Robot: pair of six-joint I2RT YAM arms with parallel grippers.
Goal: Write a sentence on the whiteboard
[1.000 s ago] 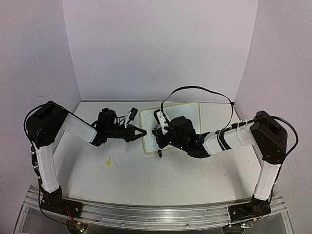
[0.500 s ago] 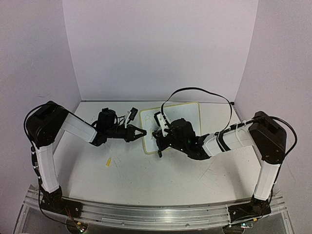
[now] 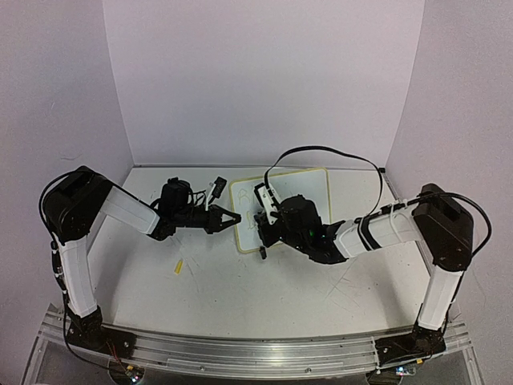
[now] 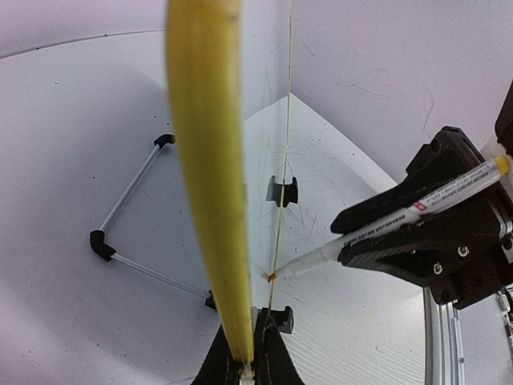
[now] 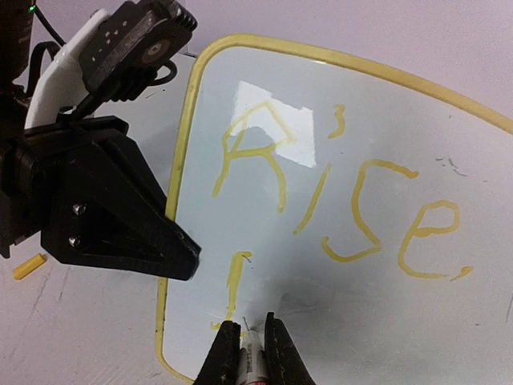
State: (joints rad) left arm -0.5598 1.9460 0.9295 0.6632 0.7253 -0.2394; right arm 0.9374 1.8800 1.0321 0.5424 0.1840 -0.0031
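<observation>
Since the earlier frame the right arm has shifted slightly over the board and its cable loop has changed shape a little; the left arm, the board and the yellow scrap lie as before.

The surface (image 3: 240, 297) is white and scuffed, filling the lower half of the overhead view. The whiteboard (image 3: 311, 183) sits at the centre of that view, towards the back wall, with its lower part hidden under the right arm.

The left end effector (image 3: 234, 218) is closed on the board's left rim. The left wrist view shows the fingers (image 4: 232, 365) pinching the yellow rim at bottom centre. The right end effector (image 5: 244, 353) is closed on a marker (image 5: 251, 362), at bottom centre of its own wrist view. The marker's tip touches the board face (contact is clear in the left wrist view).

Yellow writing (image 5: 337, 200) reads "Rise," across the upper board, with a small mark above the "i". One short vertical stroke (image 5: 233, 285) stands below it.

A small yellow piece (image 3: 179, 266) lies on the surface at lower left, well apart from the board.
</observation>
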